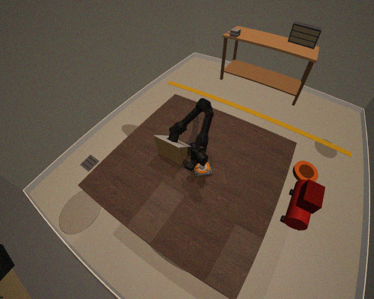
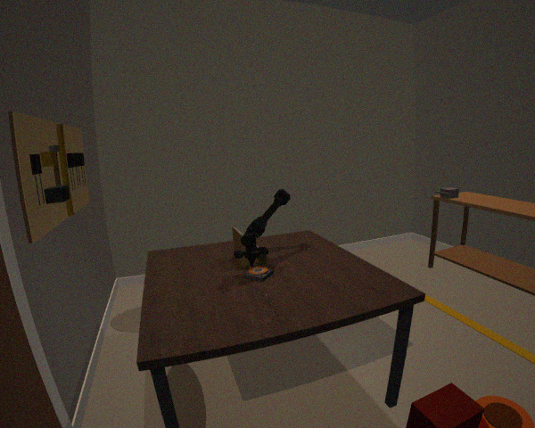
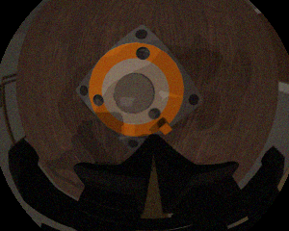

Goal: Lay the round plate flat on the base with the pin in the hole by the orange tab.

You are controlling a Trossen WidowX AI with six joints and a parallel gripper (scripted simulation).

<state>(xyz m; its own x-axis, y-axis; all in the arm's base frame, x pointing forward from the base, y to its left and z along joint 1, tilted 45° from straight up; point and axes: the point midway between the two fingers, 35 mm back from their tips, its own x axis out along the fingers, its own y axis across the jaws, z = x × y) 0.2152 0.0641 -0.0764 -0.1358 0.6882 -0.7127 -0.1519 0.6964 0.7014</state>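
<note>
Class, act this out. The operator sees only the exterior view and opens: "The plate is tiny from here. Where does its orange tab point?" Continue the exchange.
Observer: In the wrist view the orange tab is on the plate's lower-right rim, the side nearest the end effector.
Operator: Are the fingers open?
Observer: No, they are shut on nothing, and their tips meet in a point just short of the tab.
Operator: What shape is the base?
Observer: The base is square, with a hole at each corner.
</note>
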